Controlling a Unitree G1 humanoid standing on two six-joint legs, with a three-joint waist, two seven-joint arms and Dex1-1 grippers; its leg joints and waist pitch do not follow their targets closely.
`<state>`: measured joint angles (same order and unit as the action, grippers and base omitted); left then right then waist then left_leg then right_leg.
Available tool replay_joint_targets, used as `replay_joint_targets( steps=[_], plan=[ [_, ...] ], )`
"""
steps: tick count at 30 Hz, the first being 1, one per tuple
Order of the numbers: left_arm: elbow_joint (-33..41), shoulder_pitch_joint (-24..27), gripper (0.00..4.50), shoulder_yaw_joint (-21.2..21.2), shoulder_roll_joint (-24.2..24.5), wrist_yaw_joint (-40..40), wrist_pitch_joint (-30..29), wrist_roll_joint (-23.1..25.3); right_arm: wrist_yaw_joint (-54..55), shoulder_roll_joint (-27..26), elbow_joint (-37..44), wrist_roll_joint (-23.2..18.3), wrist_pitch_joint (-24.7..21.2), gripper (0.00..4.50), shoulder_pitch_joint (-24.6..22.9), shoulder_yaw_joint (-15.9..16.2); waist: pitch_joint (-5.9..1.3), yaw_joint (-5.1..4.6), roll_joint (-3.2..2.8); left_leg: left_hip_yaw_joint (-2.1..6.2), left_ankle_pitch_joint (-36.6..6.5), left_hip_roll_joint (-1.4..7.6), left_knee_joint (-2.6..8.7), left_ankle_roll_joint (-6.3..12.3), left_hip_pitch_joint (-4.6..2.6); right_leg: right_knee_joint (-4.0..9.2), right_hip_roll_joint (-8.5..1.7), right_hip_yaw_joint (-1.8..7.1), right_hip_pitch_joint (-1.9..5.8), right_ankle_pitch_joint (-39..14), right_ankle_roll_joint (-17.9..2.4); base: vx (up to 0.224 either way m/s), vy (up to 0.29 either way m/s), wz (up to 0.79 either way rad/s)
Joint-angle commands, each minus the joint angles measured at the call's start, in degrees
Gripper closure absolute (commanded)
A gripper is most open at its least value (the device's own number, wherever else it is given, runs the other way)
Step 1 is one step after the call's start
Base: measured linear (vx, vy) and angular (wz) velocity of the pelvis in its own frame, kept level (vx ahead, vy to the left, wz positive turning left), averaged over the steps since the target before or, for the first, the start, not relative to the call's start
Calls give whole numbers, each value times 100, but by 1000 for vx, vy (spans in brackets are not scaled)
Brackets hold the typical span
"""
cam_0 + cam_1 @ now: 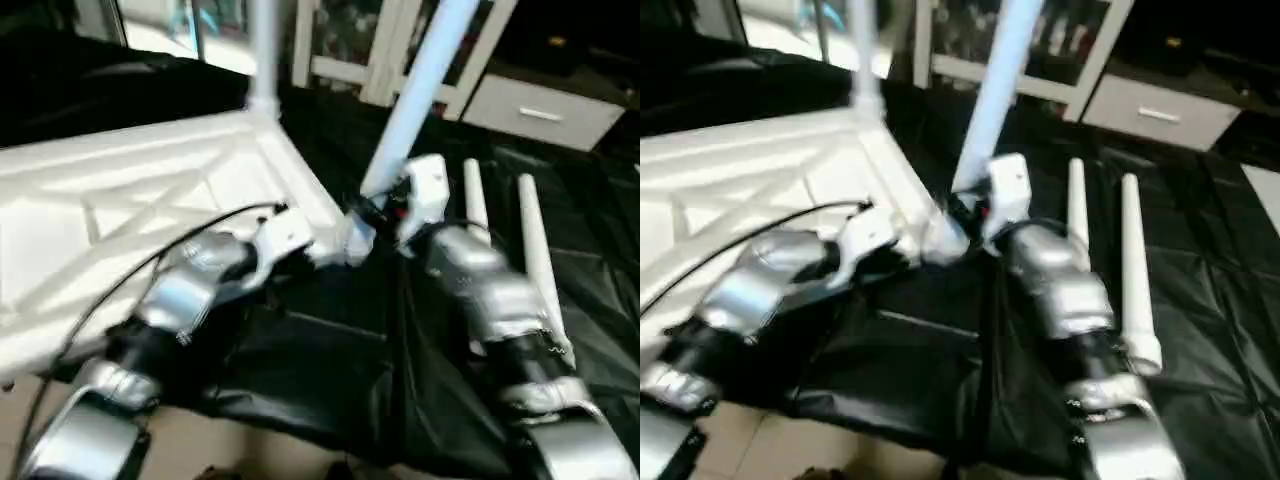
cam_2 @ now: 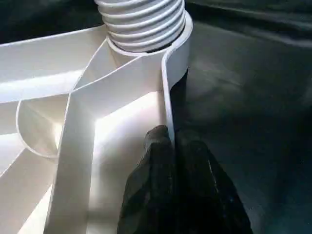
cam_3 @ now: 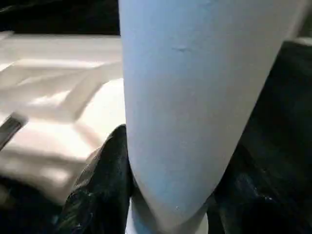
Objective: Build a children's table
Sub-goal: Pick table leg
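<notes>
You cannot see the top of the leg (image 1: 420,90) held between the right gripper's (image 3: 170,195) fingers: the frame edge cuts it off.

A black-draped desk (image 1: 330,360) carries the white tabletop (image 1: 120,210), lying underside up with its ribs showing, on the left part. Two loose white legs (image 1: 1110,260) lie side by side on the cloth, to the right.

The white plastic rectangular tabletop (image 1: 150,200) lies underside up on the left part of the black-draped work table (image 1: 330,350). One long white tapered leg (image 1: 262,50) stands in its far corner socket, another (image 1: 415,90) leans at its near right corner. Two more legs (image 1: 535,250) lie side by side toward the work table's right edge.
</notes>
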<state>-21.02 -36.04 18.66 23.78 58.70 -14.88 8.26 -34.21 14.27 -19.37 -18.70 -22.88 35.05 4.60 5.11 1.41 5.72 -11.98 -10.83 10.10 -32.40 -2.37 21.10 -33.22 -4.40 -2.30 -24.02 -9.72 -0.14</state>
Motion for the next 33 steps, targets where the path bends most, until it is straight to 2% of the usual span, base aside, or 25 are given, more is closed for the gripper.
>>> replay_joint_targets(
  steps=[1, 4, 5, 6, 9, 12, 19, 23, 28, 33],
  plan=[
    [227, 204, 450, 393, 194, 687, 246, -55, -502, 543, 267, -34, -315, 267, -108, -82, -361, 44, -90, 97, -112, 350, 307, 557, -164, 124, -367, 255, 306, 523, -1746, 0, 0, 0],
    [210, 247, 450, 469, 343, 829, 507, -34, -1225, 983, 680, -283, -590, 267, -211, 38, -346, 111, -86, 85, -44, 352, 302, 581, -196, 118, -352, 249, 281, 503, -1741, 0, 0, 0],
    [205, 249, 450, 462, 356, 851, 556, -47, -1334, 1067, 746, -312, -645, 267, -230, 56, -354, 122, -66, 84, -28, 353, 296, 558, -200, 116, -354, 246, 282, 453, -1731, 0, 0, 0],
    [201, 247, 450, 452, 358, 863, 580, -65, -1392, 1121, 782, -365, -728, 267, -235, 46, -342, 150, -67, 78, -138, 347, 303, 474, -199, 133, -367, 251, 275, 193, -1713, 0, 0, 0],
    [163, 213, 450, 418, 366, 887, 700, -81, -1548, 1247, 760, -337, -841, 267, -213, 51, -346, 151, -32, 88, -327, 349, 297, 372, -169, 147, -392, 260, 275, -101, -1657, 0, 0, 0],
    [125, 178, 450, 420, 367, 867, 732, -107, -1496, 1254, 799, -383, -955, 267, -198, 41, -349, 169, -30, 94, -449, 343, 287, 275, -167, 157, -397, 269, 261, -347, -1575, 0, 0, 0],
    [100, 202, 450, 379, 319, 881, 843, -155, -1396, 1088, 1098, -672, -1375, 267, -297, -70, -371, 188, -33, 100, -303, 335, 269, 287, -158, 122, -379, 262, 265, -173, -1545, 0, 0, 0],
    [97, 214, 450, 381, 293, 879, 859, -167, -1334, 924, 1079, -620, -1358, 267, -354, -32, -377, 200, -28, 96, -160, 328, 256, 349, -151, 99, -379, 256, 269, 27, -1607, 0, 0, 0],
    [68, 189, 450, 393, 290, 868, 874, -175, -1188, 691, 834, -471, -1189, 267, -327, 91, -367, 199, -46, 100, -264, 327, 265, 260, -163, 108, -381, 251, 256, -146, -1587, 0, 0, 0],
    [45, 171, 450, 392, 277, 856, 897, -162, -1090, 583, 644, -318, -1023, 267, -240, 212, -366, 188, -37, 102, -297, 320, 267, 215, -159, 107, -375, 250, 263, -155, -1543, 0, 0, 0]
  ],
)
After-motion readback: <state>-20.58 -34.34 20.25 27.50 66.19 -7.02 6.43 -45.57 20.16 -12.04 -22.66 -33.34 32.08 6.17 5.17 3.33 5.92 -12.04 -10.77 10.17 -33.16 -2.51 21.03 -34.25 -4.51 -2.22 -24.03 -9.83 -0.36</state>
